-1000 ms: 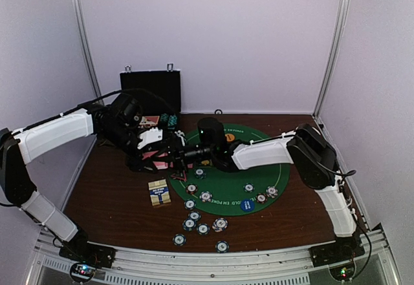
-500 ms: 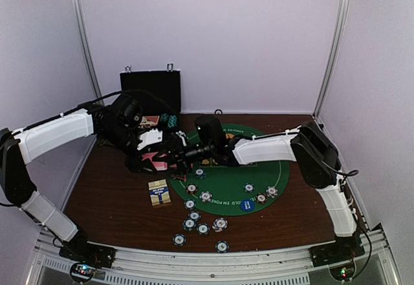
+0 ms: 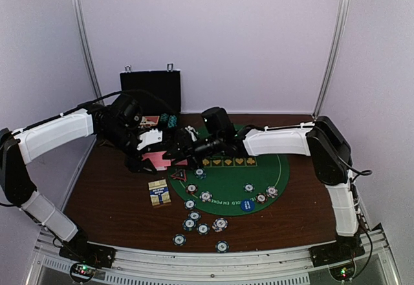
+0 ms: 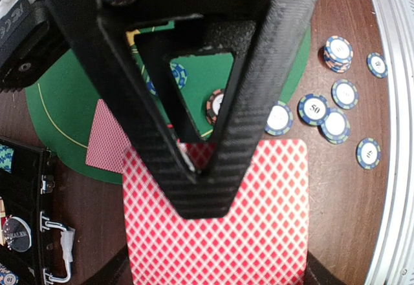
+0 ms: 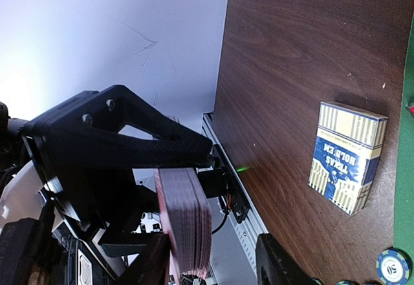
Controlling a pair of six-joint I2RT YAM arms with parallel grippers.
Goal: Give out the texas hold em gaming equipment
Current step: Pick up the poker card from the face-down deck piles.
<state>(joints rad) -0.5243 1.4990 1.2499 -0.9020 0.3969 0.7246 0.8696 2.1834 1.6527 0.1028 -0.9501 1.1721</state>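
The left gripper (image 4: 194, 175) is clenched on the deck of pink-red-backed cards (image 4: 259, 233), held off the surface at the green mat's (image 3: 259, 172) nine o'clock edge. The right gripper (image 5: 213, 264) stands spread beside the deck, grasping nothing. I'd have it pinch only the top card and draw it out flat. The card box (image 3: 159, 192) lies at the deck's six o'clock. Poker chips (image 3: 200, 223) crowd the mat's six o'clock rim.

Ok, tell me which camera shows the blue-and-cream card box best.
The right wrist view: the card box lies large on the wooden table, its Texas Hold Em print readable. The top external view shows it small beside the green mat, lettering unreadable. The left wrist view does not show it.
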